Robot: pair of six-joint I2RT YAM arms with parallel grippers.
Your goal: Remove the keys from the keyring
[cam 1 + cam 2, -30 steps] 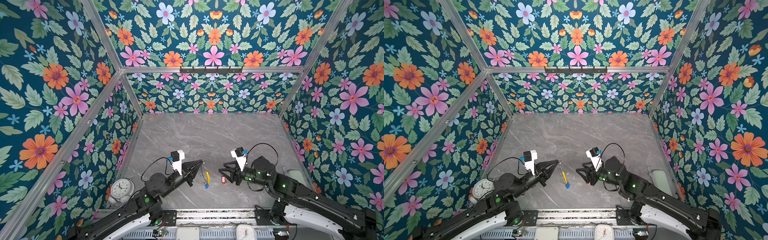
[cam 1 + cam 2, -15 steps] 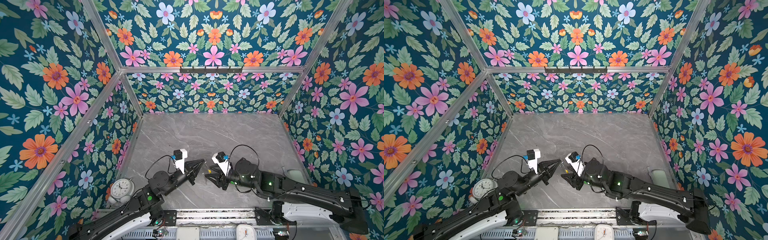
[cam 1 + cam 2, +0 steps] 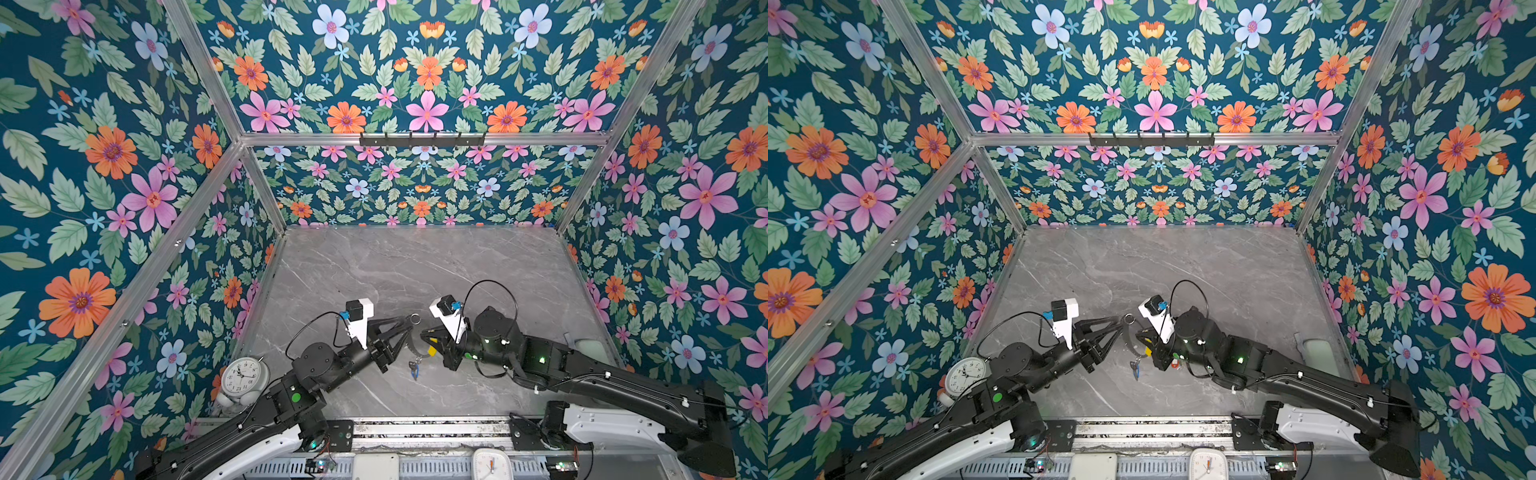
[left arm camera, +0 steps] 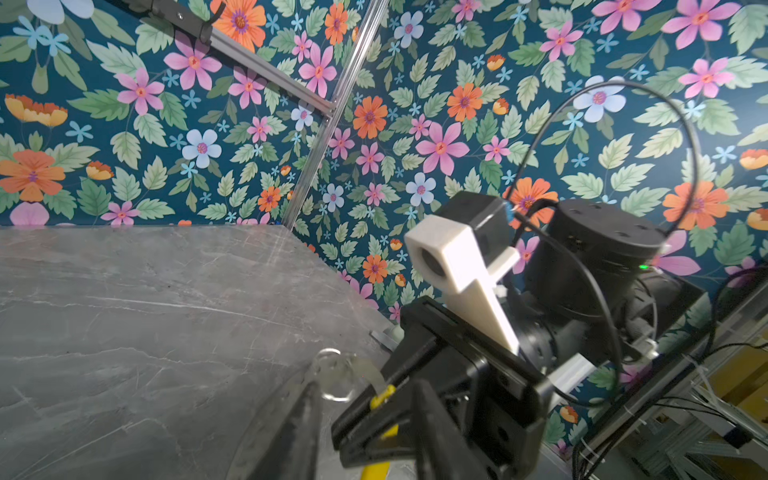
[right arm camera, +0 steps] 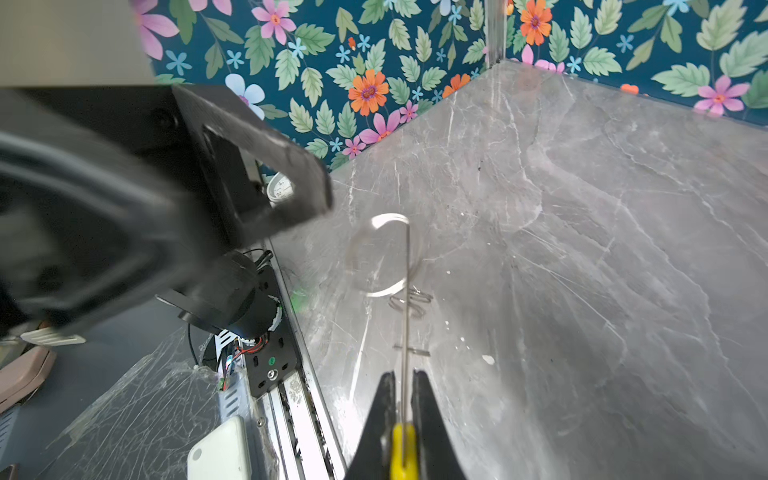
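While pinching the keyring [image 5: 406,324] by its yellow sleeve [image 5: 402,449] in the shut right jaws, held it over the tabletop [image 5: 582,249], blue-tagged key [image 3: 414,369] dangling below. Held left jaws apart, empty, beside the wire's looped end [image 4: 332,374]. Seemed mid-removal; called next for sliding that key off.

The keyring [image 5: 409,301] is thin bare metal wire, bright and smooth, with a glossy yellow plastic sleeve [image 5: 402,451] on it. Below the keyring, the tabletop [image 5: 582,249] looks like polished grey stone (faintly veined, softly reflective). Around the keyring, the right gripper [image 5: 402,378] is matt black, probably plastic.
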